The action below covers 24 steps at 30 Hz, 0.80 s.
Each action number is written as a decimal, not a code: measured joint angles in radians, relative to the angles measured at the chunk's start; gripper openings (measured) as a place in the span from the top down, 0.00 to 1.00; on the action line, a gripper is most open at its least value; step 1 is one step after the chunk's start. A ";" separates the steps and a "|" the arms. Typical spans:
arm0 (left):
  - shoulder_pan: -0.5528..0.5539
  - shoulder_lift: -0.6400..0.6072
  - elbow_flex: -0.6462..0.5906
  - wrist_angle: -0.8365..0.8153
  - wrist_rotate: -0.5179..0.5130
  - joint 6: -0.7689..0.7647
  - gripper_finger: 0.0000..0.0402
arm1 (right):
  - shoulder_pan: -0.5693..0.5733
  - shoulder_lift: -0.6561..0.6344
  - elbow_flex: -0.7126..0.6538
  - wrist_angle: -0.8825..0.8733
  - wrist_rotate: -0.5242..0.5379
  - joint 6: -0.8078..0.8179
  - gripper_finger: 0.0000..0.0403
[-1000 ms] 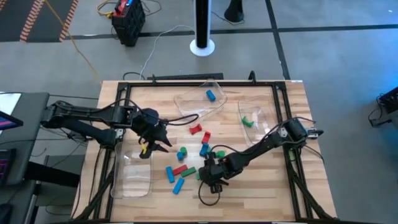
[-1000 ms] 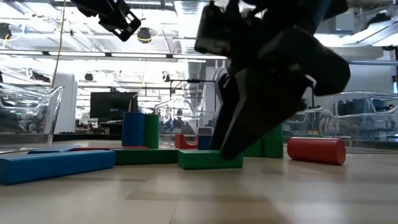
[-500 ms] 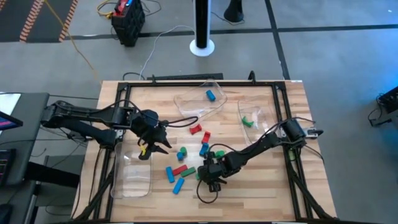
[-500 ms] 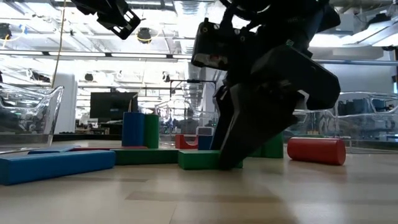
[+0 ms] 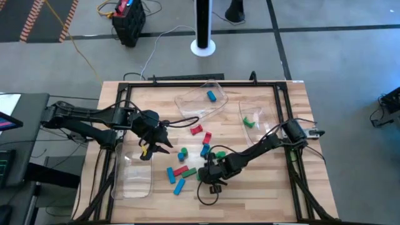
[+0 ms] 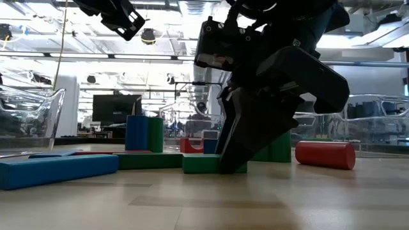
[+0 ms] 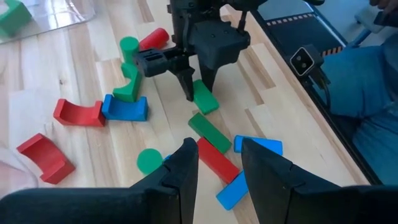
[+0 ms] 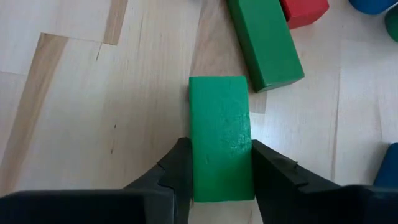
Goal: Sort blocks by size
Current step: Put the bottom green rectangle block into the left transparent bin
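Wooden table (image 5: 275,187) w/ black frame carries three clear trays: one at far centre (image 5: 200,100) w/ a blue block, one at right (image 5: 255,119) w/ a green block, one near left (image 5: 133,175). Loose blocks (image 5: 187,159) lie scattered mid-table, red, green, blue. Right end effector (image 5: 210,181) is down at table level, fingers pressed on both sides of a short green block (image 8: 221,146) lying flat. Left end effector (image 5: 155,142) hangs above the near-left tray's edge, fingers partly apart, holding nothing.
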<state>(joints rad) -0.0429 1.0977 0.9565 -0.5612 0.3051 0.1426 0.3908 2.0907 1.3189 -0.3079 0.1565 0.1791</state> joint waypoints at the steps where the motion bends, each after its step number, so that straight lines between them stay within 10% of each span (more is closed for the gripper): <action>1: 0.000 0.000 0.000 0.000 -0.004 0.005 0.70 | 0.000 0.001 0.012 -0.018 0.004 0.002 0.62; 24: -0.040 0.000 0.000 0.144 -0.004 0.011 0.70 | 0.022 0.008 0.493 -0.544 0.477 -0.216 0.62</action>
<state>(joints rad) -0.0830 1.0977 0.9565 -0.4168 0.3008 0.1532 0.4128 2.0987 1.8124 -0.8517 0.6333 -0.0366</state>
